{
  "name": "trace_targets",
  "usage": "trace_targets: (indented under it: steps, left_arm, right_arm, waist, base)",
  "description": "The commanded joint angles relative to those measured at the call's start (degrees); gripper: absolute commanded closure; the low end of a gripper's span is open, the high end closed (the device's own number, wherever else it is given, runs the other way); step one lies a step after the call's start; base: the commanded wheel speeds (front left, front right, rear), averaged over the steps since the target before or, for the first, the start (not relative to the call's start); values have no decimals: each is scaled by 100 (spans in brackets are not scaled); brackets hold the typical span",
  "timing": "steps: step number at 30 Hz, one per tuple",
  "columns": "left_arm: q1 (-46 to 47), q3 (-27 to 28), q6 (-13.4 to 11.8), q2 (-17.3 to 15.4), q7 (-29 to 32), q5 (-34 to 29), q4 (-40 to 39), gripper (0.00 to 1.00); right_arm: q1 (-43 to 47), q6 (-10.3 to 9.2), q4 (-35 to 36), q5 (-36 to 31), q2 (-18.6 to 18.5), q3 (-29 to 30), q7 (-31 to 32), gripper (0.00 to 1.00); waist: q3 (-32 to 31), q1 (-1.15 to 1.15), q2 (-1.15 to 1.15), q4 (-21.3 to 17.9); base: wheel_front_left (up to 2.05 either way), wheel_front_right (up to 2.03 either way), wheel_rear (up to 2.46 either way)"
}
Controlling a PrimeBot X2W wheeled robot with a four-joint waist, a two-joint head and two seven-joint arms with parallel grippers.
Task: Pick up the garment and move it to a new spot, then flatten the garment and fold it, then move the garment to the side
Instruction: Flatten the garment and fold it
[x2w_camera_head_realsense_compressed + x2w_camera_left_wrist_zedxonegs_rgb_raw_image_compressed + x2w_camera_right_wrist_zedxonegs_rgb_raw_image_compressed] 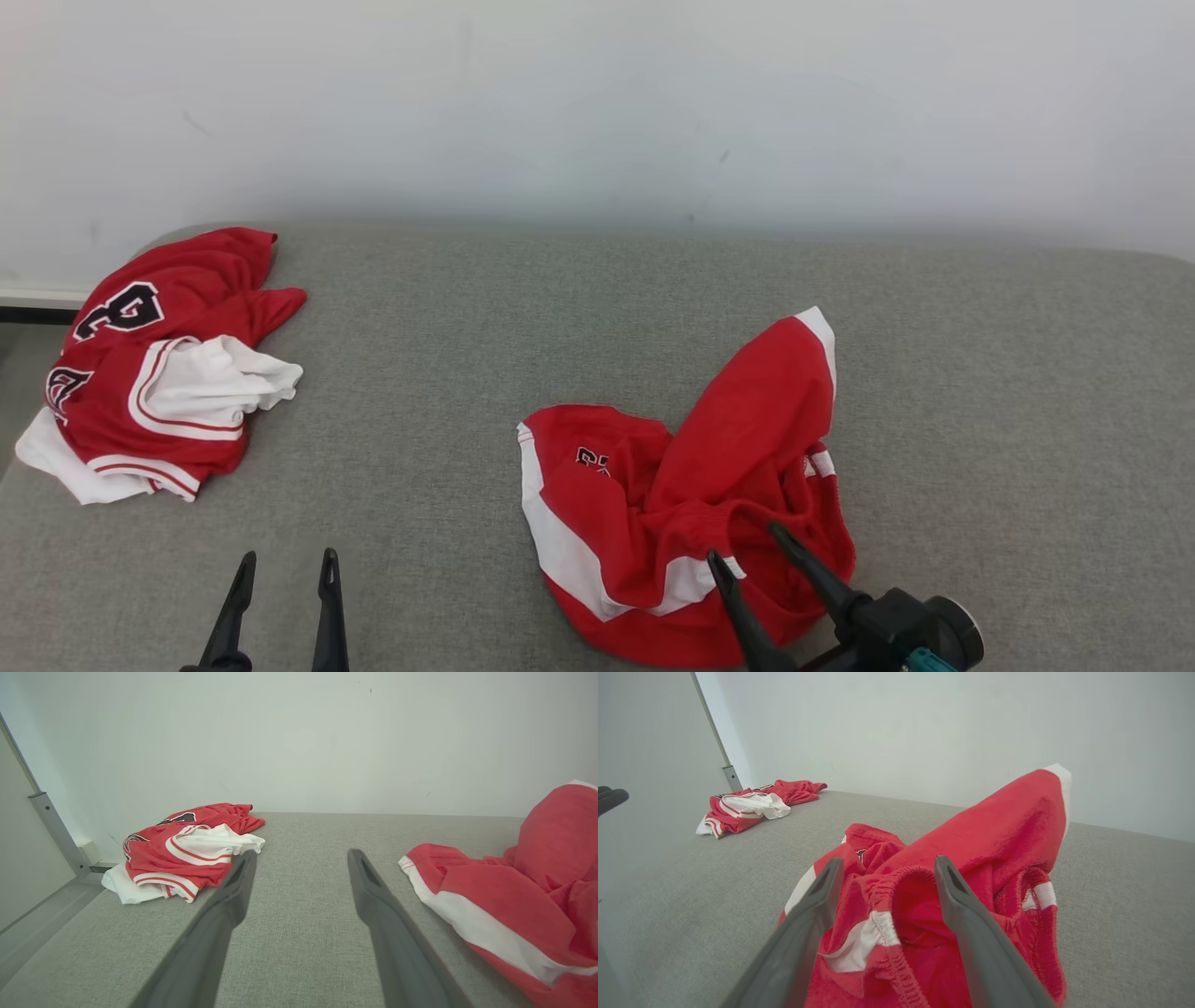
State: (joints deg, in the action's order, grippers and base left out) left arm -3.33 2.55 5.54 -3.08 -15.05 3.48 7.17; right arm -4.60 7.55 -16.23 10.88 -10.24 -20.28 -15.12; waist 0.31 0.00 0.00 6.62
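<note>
The garment [691, 485] is a pair of red shorts with white side stripes, lying crumpled on the grey surface right of centre, one leg standing up in a peak. It also lies at the right in the left wrist view [518, 896] and fills the middle of the right wrist view [952, 872]. My right gripper [747, 546] is open, its fingers spread over the near edge of the shorts, the elastic waistband [896, 877] between them but not pinched. My left gripper [285, 569] is open above bare fabric near the front left, well left of the shorts.
A second heap of red and white jerseys [159, 364] lies at the far left of the grey padded surface [448, 308]. A pale wall [597, 103] runs along the back edge. A metal frame post [51, 826] stands beyond the left end.
</note>
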Motion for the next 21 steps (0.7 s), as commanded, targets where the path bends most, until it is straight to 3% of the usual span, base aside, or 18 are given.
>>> trace_targets:
  steps: [1,7,8,9,10,15,21]
  left_arm:
    - [-84,4,-17,9,-20,-18,-19,0]
    - [-72,-1,-15,13,-20,30,-15,0]
    - [-63,-2,-21,13,-20,34,-18,0]
    - [-51,10,-23,12,-20,47,-18,0]
    - [-43,18,-20,13,-20,53,-16,0]
    - [-123,104,-32,14,-20,86,-9,0]
    - [-154,120,-21,16,-20,146,24,0]
  right_arm:
    - [47,-13,-20,-11,-8,-8,-3,0]
    - [-314,-13,-829,-8,-23,-234,8,0]
    - [-386,-13,-1013,-14,-38,-288,9,8]
    - [-467,-13,-1147,17,-22,-313,6,41]
    - [-542,-13,-1263,74,3,-353,4,100]
    - [-697,-13,-1175,183,-46,-234,-1,100]
    - [-62,-13,-583,169,-326,274,-2,100]
  waist:
    - [5,0,0,39]
    - [54,0,0,137]
    - [62,0,0,158]
    - [67,0,0,167]
    - [72,0,0,172]
    - [57,0,0,58]
    - [-12,0,0,-193]
  base:
    - [0,0,0]
    - [0,0,0]
    - [0,0,0]
    - [0,0,0]
    - [0,0,0]
    - [0,0,0]
    - [0,0,0]
